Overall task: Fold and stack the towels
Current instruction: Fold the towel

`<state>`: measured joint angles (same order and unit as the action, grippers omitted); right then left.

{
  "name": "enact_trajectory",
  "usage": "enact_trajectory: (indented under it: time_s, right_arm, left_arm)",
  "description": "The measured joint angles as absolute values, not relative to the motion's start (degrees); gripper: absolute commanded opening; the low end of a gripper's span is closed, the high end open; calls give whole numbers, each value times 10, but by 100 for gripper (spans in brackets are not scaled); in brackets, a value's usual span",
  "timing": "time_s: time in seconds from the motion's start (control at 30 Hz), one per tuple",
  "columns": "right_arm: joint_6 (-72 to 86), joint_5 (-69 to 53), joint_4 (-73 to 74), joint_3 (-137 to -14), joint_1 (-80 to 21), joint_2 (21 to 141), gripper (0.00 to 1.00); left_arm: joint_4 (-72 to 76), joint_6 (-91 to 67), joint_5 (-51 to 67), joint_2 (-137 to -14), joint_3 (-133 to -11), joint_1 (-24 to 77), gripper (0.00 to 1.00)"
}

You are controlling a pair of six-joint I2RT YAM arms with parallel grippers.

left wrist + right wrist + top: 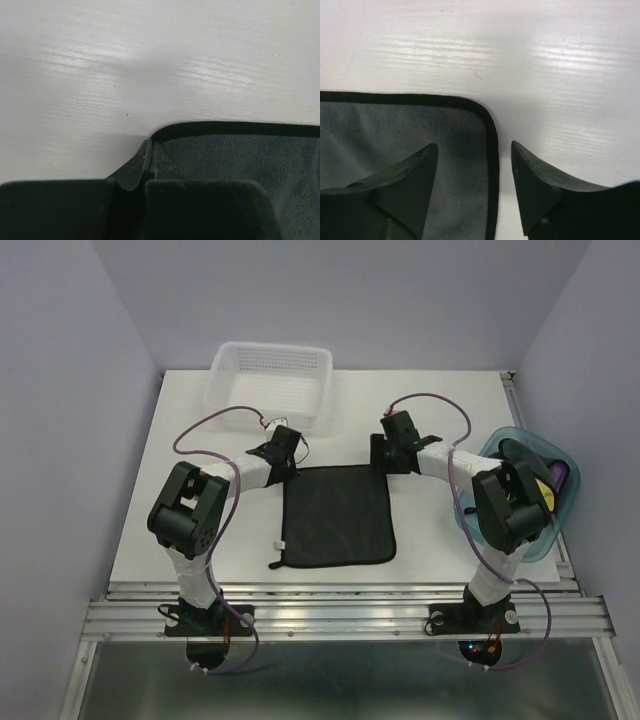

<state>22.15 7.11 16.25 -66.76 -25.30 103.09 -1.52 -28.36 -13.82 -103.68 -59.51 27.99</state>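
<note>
At the middle of the white table [240, 540] a dark towel [338, 512] lies spread flat, a near-square of soft, short-napped cloth with rounded corners and a narrow stitched black binding round its edge. A small white tag [281, 545] sticks out of its near left edge, too small to read, and no other writing shows anywhere. The left gripper [285, 468] sits at the towel's far left corner. In the left wrist view its black fingers [200, 210] are pressed together on that corner, which rises as a thin pinched ridge between them. The right gripper [386, 464] is at the far right corner with its jaws apart. In the right wrist view one wedge-shaped finger [405, 175] hangs over the cloth and the other over bare table, with the bound edge between them. Behind the towel stands a white mesh basket [220, 390] of stiff plastic. At the right edge a translucent blue tub [497, 437] holds crumpled purple [565, 477], yellow [547, 490] and black [520, 455] towels.
</note>
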Motion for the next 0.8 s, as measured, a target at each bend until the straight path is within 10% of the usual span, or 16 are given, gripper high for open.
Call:
enact_trajectory:
  time_s: [0.57, 0.8]
  right_arm:
    - [182, 96, 150, -706, -251, 1100, 42]
    - [179, 100, 145, -708, -251, 1103, 15]
  left_arm:
    - [-15, -283, -156, -1036, -595, 289, 0]
    - [-16, -281, -161, -1035, -595, 289, 0]
